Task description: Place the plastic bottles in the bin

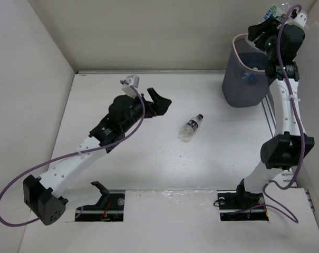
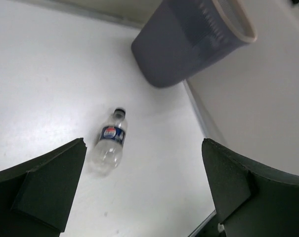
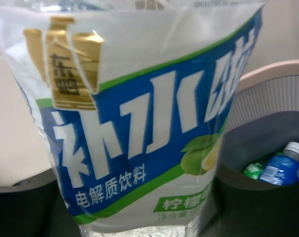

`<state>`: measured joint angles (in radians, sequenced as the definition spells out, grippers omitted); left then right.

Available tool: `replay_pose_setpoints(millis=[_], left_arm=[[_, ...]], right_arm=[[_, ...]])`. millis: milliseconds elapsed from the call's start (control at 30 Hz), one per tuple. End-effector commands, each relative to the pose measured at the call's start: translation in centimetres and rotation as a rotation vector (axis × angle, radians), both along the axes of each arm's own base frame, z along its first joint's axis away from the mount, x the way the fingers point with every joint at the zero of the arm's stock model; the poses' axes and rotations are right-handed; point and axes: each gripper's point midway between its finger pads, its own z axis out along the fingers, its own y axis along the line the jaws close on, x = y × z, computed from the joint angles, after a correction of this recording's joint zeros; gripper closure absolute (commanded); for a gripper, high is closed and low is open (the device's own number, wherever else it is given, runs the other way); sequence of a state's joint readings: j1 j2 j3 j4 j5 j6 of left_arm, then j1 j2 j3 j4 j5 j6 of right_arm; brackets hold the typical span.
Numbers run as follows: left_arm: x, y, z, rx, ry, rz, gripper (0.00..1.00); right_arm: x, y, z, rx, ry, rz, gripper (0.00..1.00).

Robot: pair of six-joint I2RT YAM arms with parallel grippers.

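Note:
The grey-blue bin [image 1: 244, 74] stands at the far right of the table; it also shows in the left wrist view [image 2: 189, 39]. My right gripper [image 1: 269, 26] is above the bin's far rim, opening around a clear bottle with a white-green-blue label [image 3: 139, 118]. Inside the bin [image 3: 273, 113] lie a blue-labelled bottle with a white cap [image 3: 282, 165] and a green one [image 3: 254, 170]. A clear bottle with a dark blue label and black cap [image 1: 191, 127] lies on the table's middle, also in the left wrist view [image 2: 109, 142]. My left gripper [image 1: 160, 103] is open and empty, left of it.
White walls enclose the table on the left, back and right. A metal rail [image 1: 269, 118] runs along the table's right edge beside the bin. The arm bases [image 1: 106, 203] sit at the near edge.

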<state>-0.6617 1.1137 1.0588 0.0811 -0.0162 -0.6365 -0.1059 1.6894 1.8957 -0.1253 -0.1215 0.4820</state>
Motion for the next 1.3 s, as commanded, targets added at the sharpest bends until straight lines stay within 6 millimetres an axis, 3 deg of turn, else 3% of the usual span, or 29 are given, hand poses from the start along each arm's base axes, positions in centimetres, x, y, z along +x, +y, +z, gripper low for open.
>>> replay_pose_setpoints(millis=[0,33,67,100,167,200,233,267,333,500,567,600,633,667,700,733,767,833,867,900,933,967,1000,1067,1100,1167,1200,1267], left_arm=[[-1.8,-0.8,-1.6,0.066,-0.026,-0.017,0.00],[-2.2,-1.1,-2.3,0.085,-0.024,-0.026,0.00],[-2.9,-1.8,-3.3,0.109,-0.018,-0.047,0.00],[-3.0,-1.9,-3.4,0.119,-0.025,-0.049,0.00],[-3.1,-2.1,-4.4,0.160,-0.029,-0.057,0.00],[-3.0,-2.0,-4.4,0.161,-0.030,-0.048,0.00],[-2.6,-1.9,-4.9,0.183,-0.035,-0.032,0.00],[-2.3,-1.8,-5.3,0.204,-0.037,-0.024,0.00],[-2.1,-1.6,-5.4,0.227,-0.052,-0.017,0.00],[-1.2,-3.0,-7.0,0.288,-0.087,-0.060,0.00],[-1.0,-3.8,-7.8,0.327,-0.111,-0.102,0.00],[-1.0,-4.5,-8.0,0.331,-0.127,-0.137,0.00],[-0.6,-5.2,-8.8,0.349,-0.125,-0.152,0.00],[-0.3,-5.5,-9.2,0.360,-0.132,-0.155,0.00],[0.0,-5.8,-9.3,0.379,-0.162,-0.167,0.00],[0.5,-6.5,-10.1,0.402,-0.161,-0.184,0.00],[0.9,-6.8,-10.1,0.412,-0.175,-0.186,0.00],[1.3,-7.8,-10.7,0.448,-0.199,-0.227,0.00],[2.1,-8.6,-11.4,0.467,-0.192,-0.233,0.00],[2.3,-9.2,-11.8,0.470,-0.186,-0.247,0.00],[2.6,-9.7,-12.1,0.479,-0.186,-0.259,0.00],[3.2,-10.6,-12.9,0.486,-0.174,-0.274,0.00],[3.5,-11.1,-13.5,0.499,-0.173,-0.291,0.00],[4.1,-12.0,-14.4,0.513,-0.167,-0.307,0.00],[4.9,-12.8,-15.5,0.529,-0.147,-0.313,0.00],[5.2,-13.8,-16.6,0.542,-0.135,-0.348,0.00],[5.3,-14.2,-18.5,0.564,-0.101,-0.369,0.00],[5.6,-15.1,-19.1,0.559,-0.097,-0.393,0.00]], right_arm=[[1.0,-4.3,-0.4,0.029,0.043,-0.157,0.30],[1.1,-5.0,0.3,0.029,0.028,-0.177,0.11],[1.6,-5.7,-1.1,0.032,0.072,-0.188,0.02],[1.9,-6.2,-1.5,0.025,0.089,-0.208,0.00],[1.8,-8.3,-1.0,0.017,0.098,-0.282,0.00],[2.4,-8.7,-2.5,0.006,0.148,-0.298,0.00],[2.5,-9.0,-2.8,0.007,0.164,-0.315,0.00],[2.2,-9.7,-1.6,0.006,0.148,-0.358,0.00],[2.1,-10.4,-2.4,-0.015,0.184,-0.391,0.00],[0.3,-11.4,-1.0,0.004,0.183,-0.471,0.00],[-1.1,-10.6,0.2,0.012,0.177,-0.462,0.00],[-1.5,-9.6,0.2,0.011,0.184,-0.430,0.00],[-1.8,-8.6,-1.3,0.009,0.227,-0.396,0.00],[-3.8,-7.6,-0.1,0.010,0.209,-0.361,0.00],[-4.3,-5.7,-0.6,-0.010,0.216,-0.252,0.00],[-4.5,-4.9,-5.6,-0.017,0.314,-0.201,0.00],[-6.8,-3.9,-3.3,-0.030,0.228,-0.166,0.00],[-8.7,-1.7,-5.4,-0.030,0.230,-0.092,0.00],[-9.7,-1.2,-9.9,-0.022,0.305,-0.070,0.00],[-11.8,0.0,-8.3,-0.030,0.231,-0.040,0.00],[-12.8,0.7,-9.3,-0.031,0.236,-0.020,0.00],[-13.8,2.0,-13.1,-0.027,0.298,0.024,0.00],[-15.6,2.8,-11.8,-0.033,0.233,0.047,0.00],[-17.4,4.0,-13.0,-0.036,0.224,0.087,0.00],[-18.1,4.1,-14.8,-0.034,0.245,0.088,0.00],[-19.9,4.2,-14.0,-0.038,0.200,0.087,0.00],[-20.4,4.2,-14.3,-0.038,0.207,0.087,0.00],[-21.5,4.2,-14.6,-0.046,0.221,0.087,0.00]])
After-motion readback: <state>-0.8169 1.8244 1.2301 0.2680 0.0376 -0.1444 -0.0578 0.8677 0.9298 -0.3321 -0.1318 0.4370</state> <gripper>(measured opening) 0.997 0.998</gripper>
